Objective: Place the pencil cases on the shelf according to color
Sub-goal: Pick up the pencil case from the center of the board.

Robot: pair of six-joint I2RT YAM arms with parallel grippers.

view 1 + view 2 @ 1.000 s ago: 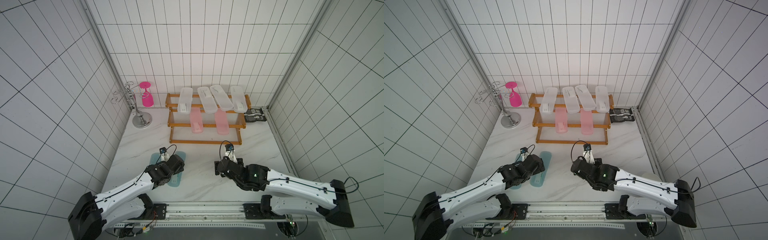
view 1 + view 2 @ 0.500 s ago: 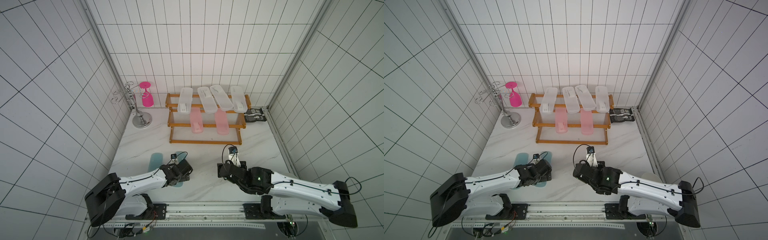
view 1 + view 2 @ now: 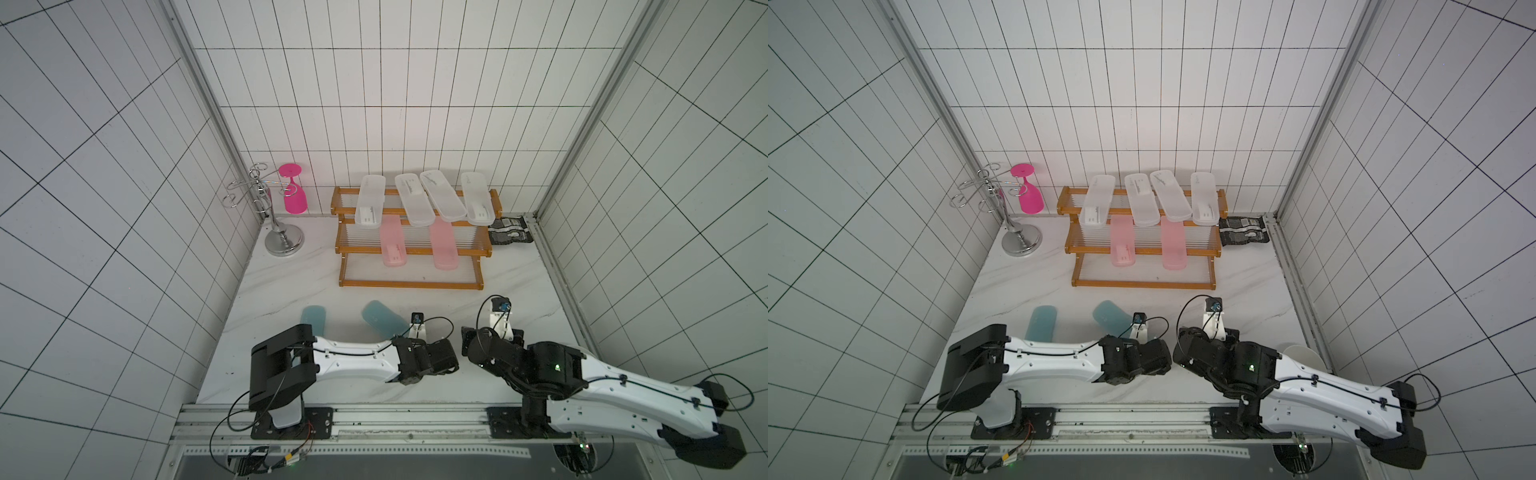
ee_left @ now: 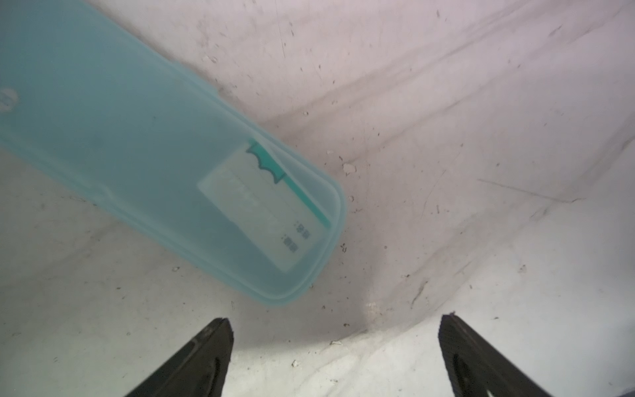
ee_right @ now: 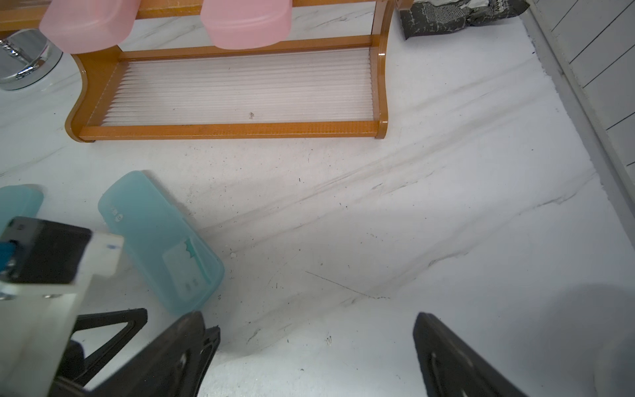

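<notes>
Both spread and empty: left hand [image 4: 335,321] just beside teal case [image 4: 154,154], right hand [image 5: 311,316] nearby.

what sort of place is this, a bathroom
Probably a robot test cell dressed as a tiled room: tiled walls box in a small table, and two arms are mounted on a metal rail at its edge.

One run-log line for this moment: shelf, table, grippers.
shelf top: four clear cases; middle: two pink cases; bottom: bare; table: two blue cases; left gripper: open, empty, by blue case; right gripper: open, empty
</notes>
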